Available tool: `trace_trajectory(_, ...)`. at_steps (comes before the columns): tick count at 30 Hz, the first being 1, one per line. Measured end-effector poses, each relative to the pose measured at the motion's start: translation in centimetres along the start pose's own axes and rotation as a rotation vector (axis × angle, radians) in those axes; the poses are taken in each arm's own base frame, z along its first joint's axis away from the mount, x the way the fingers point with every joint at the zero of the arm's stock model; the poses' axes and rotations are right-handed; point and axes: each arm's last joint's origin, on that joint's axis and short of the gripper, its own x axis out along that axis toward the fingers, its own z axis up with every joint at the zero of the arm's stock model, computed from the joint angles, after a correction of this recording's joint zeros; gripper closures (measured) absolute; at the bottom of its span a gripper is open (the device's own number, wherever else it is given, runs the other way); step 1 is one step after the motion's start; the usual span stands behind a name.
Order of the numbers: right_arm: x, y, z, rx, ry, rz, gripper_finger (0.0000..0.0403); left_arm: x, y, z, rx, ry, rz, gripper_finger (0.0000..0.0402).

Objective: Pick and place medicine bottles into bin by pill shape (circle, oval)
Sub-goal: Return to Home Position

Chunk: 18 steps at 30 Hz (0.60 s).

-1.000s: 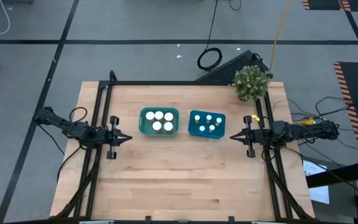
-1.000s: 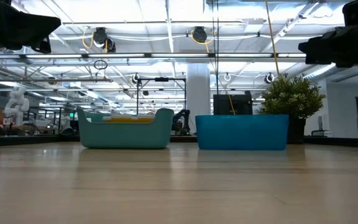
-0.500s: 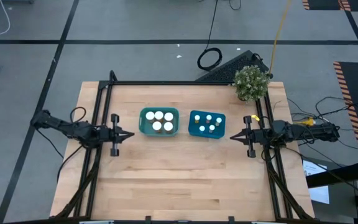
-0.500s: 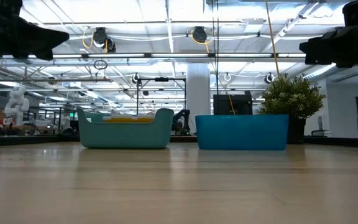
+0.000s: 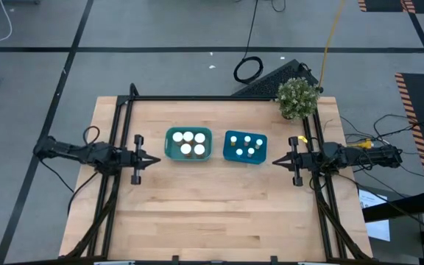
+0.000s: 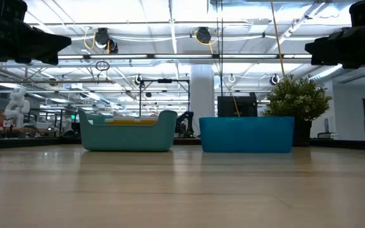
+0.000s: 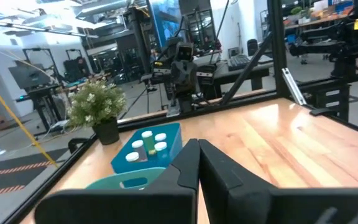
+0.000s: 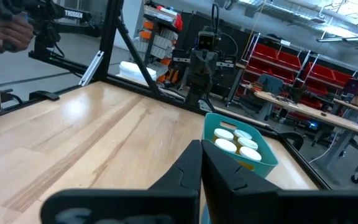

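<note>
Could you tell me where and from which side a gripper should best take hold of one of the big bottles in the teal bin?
Probably by the white cap, from straight above. The big bottles stand upright, packed close inside the teal bin, so its walls and the neighbours block their sides; only the round caps are exposed. An edge bottle likely leaves most finger room.

readable text showing only on a black arm part, the brand name "TROSSEN" in white, no label, brand, number or sign being legible on bottles, bins
</note>
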Motion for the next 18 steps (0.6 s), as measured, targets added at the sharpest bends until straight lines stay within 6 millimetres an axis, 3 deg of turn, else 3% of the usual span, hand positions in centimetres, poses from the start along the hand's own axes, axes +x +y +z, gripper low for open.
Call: trace_trajectory(18,0.0,0.0,0.0,0.0,-0.003,-0.001,0.0403,0.1,1.4,-0.8,-0.018,0.049,-0.022,0.0392)
